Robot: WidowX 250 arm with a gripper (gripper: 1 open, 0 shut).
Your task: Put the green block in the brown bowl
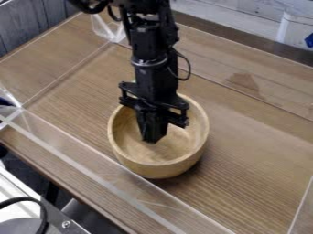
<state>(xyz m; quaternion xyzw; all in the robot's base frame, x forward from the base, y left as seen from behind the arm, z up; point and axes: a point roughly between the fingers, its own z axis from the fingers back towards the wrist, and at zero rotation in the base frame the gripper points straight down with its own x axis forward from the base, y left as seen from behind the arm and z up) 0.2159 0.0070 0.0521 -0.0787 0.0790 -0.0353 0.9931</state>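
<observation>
**Green block out of sight as gripper reaches into brown bowl**

The green block cannot be made out anywhere in the camera view, so its place, its long axis and the way it points cannot be told; whether it sits hidden between the black fingers is likewise unclear. The brown bowl (pixel 156 142), round, thick-walled and pale tan with a smooth rim, stands on the wooden tabletop (pixel 251 119) nearer the front edge than the back, roughly midway between the left and right sides and just behind the clear wall (pixel 73 155) that runs along the front edge. Its visible inner floor to the left, right and front of the tool is bare wood; the middle and back of the hollow are covered by the tool.

The gripper (pixel 154 137) points steeply downward into the bowl, its dark fingers drawn together with no gap showing between them, their tips low inside the hollow near its middle. What, if anything, they clasp cannot be seen. The black arm (pixel 145 46) rises almost straight up from the bowl, leaning slightly toward the back left corner of the table, cables trailing along its side.
</observation>
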